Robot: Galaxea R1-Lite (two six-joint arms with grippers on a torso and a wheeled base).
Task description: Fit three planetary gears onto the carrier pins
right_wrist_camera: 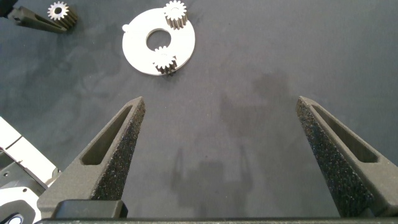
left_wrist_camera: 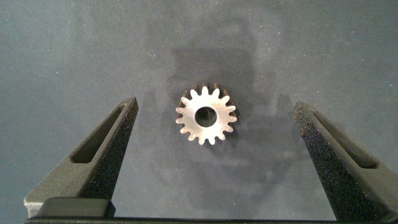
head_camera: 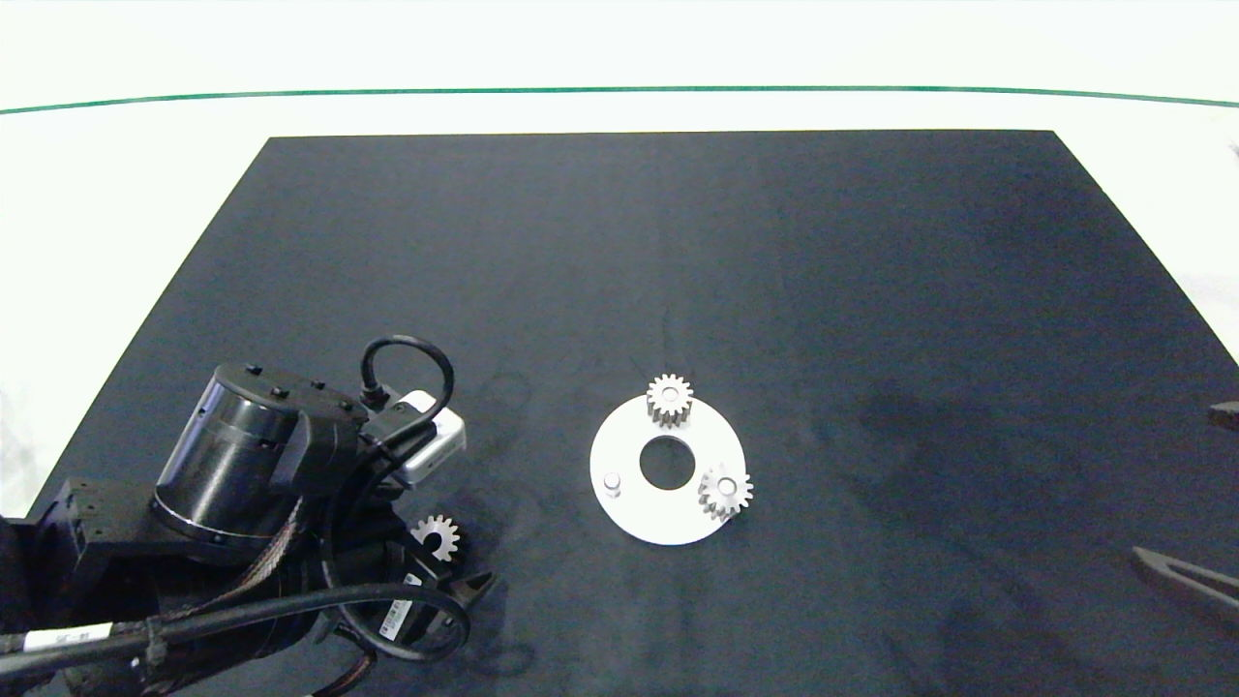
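Lab bench: black mat (head_camera: 619, 271) on white table (head_camera: 126, 194).

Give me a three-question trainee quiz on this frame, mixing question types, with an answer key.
1. How many small silvery metal spur gears sit on pins of the flat white round disc?
2. True or false: the left pincer is shut on the loose third gear.
3. Which pin is bare? A: far one; B: the one nearest the left arm; C: the one nearest the right arm.

Key:
1. Two.
2. False: it is open, with the gear lying on the dark mat between its fingers.
3. B. The right pincer idles open, aside.
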